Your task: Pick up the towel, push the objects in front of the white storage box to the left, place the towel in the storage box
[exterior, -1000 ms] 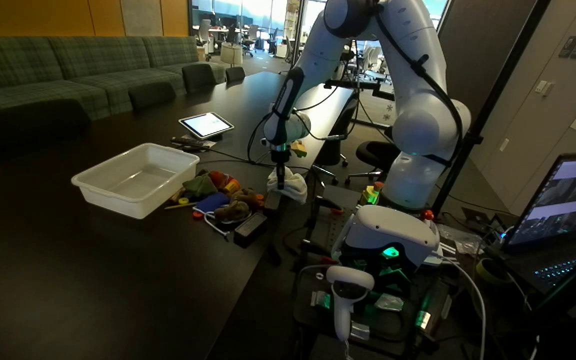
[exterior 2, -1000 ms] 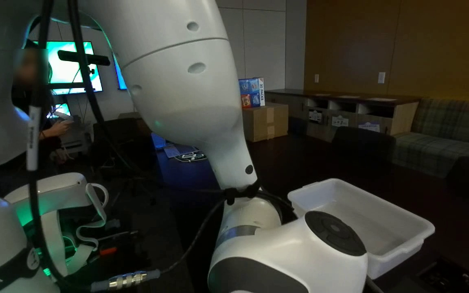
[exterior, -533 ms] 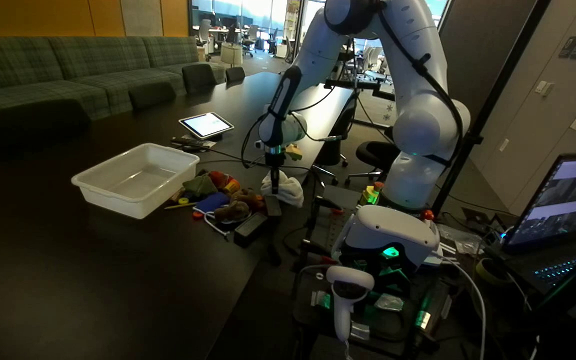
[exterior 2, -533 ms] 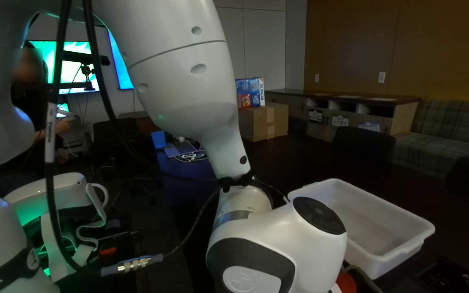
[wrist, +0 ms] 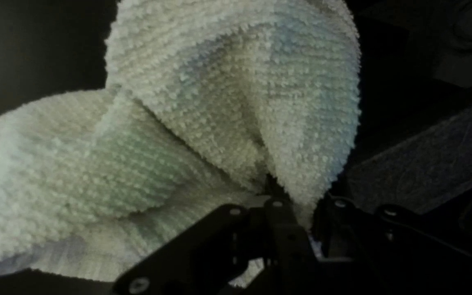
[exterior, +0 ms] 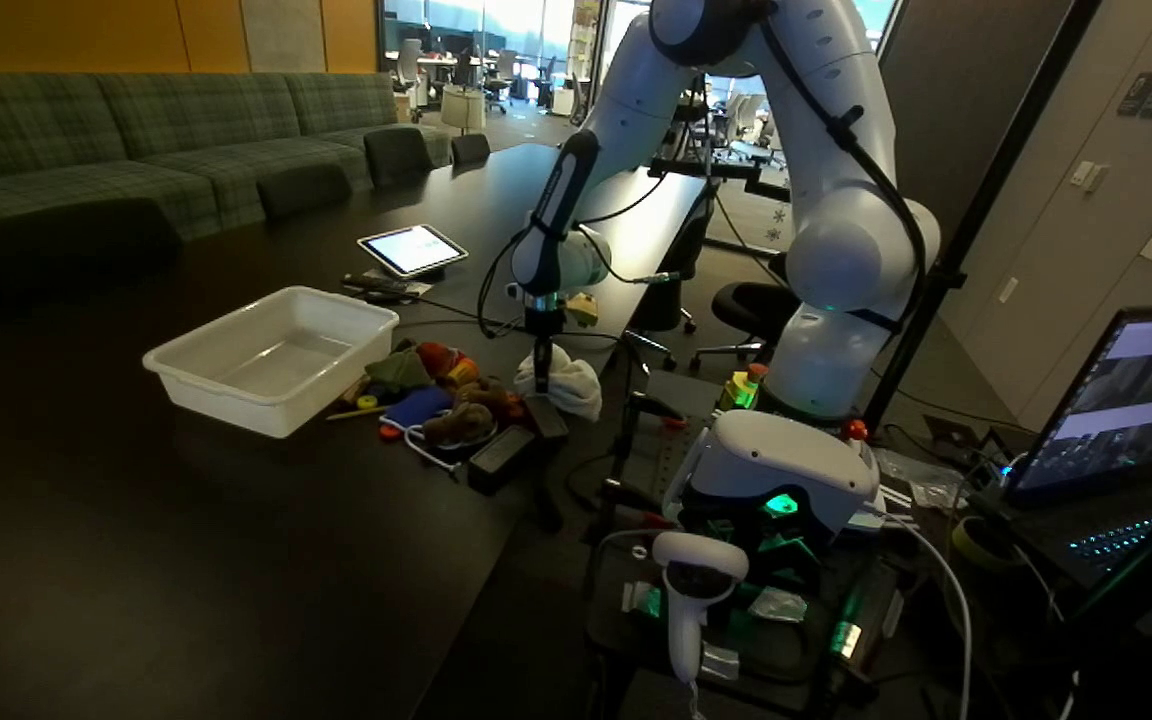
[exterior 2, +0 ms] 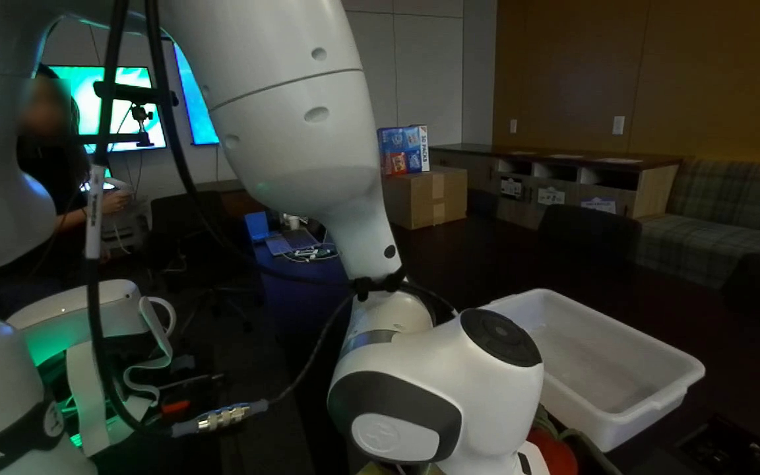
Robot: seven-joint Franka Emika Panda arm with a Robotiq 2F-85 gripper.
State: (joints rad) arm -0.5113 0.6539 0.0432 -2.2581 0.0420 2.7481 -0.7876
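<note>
The pale towel (wrist: 236, 94) hangs bunched from my gripper (wrist: 305, 205), its cloth pinched between the black fingers. In an exterior view, the gripper (exterior: 542, 385) points down with the towel (exterior: 568, 384) beside it, low over the table. Just left of it lie the objects (exterior: 456, 420), a heap of colourful toys with a white cord. They sit along the near side of the white storage box (exterior: 236, 408), whose inside is bare. Elsewhere the box (exterior 2: 617, 369) stands partly behind the arm, a bit of the objects (exterior 2: 555, 455) peeks out, and gripper and towel are hidden.
Two dark blocks stand near the table edge: a front block (exterior: 501, 458) and a rear block (exterior: 548, 416) close under the gripper. A felt-like block (wrist: 428, 159) shows right of the towel. Behind the box are a lit tablet (exterior: 413, 250) and cables.
My gripper has moved left with the towel, toward the heap. The rear dark block and the blue and red pieces have shifted a little; the box stays put.
</note>
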